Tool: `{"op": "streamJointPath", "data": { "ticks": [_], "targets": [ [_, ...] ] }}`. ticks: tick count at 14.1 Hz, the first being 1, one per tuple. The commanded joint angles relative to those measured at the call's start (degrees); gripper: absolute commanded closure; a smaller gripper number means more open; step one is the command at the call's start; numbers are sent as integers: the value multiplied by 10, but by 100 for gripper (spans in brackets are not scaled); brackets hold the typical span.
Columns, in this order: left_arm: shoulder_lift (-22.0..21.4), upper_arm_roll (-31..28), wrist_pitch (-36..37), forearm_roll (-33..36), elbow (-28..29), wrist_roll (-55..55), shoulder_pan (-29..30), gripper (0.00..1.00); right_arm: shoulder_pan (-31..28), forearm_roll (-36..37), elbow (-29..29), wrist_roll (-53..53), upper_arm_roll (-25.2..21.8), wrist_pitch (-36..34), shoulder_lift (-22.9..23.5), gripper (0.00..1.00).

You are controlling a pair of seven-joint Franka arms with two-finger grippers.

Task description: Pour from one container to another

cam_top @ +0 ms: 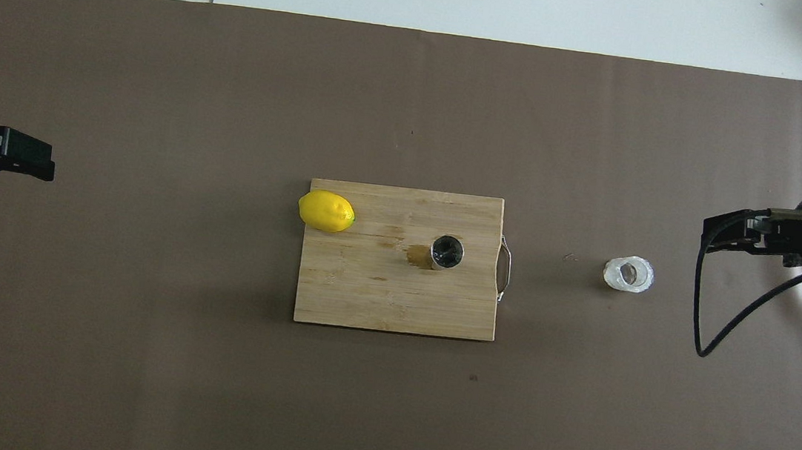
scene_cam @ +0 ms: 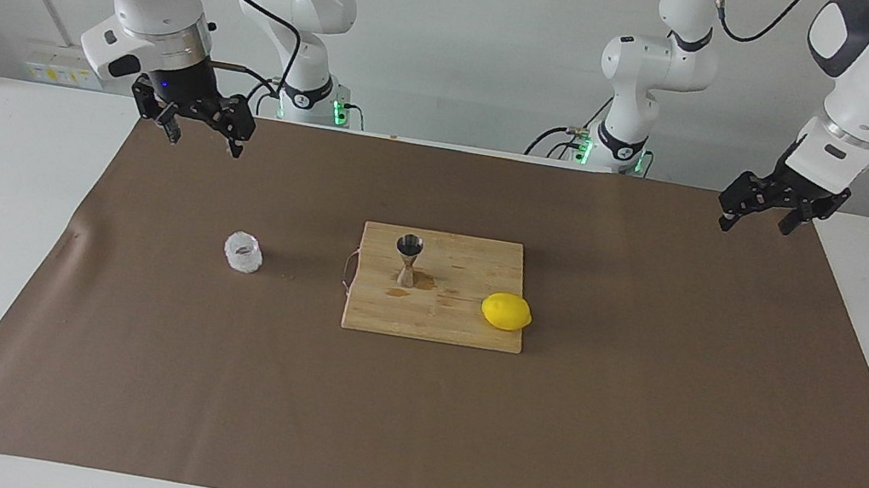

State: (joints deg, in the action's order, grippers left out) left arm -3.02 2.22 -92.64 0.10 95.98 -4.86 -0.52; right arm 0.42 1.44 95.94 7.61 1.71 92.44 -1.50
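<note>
A wooden cutting board (cam_top: 364,288) lies on the brown mat (cam_top: 135,339). On the board stands a steel jigger (cam_top: 446,252) with a small wet stain beside it. A lemon (cam_top: 326,211) rests on the board's corner toward the left arm's end. A glass tumbler (cam_top: 628,274) stands off the board, toward the right arm's end.

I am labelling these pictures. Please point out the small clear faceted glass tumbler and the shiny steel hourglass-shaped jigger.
small clear faceted glass tumbler (scene_cam: 243,252), facing view, on its side wall.
shiny steel hourglass-shaped jigger (scene_cam: 407,260), facing view, on its narrow waist.
</note>
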Motion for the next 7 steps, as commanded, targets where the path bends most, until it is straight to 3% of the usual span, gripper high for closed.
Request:
{"op": "streamJointPath", "data": {
  "ticks": [1, 7],
  "targets": [
    [-15, 6, -1, 1, 15, -4, 7, 0, -5, -9, 18, 9, -1, -1, -14, 0],
    [-14, 6, -1, 1, 15, -4, 7, 0, -3, -9, 19, 7, 0, 1, -15, 0]
  ]
}}
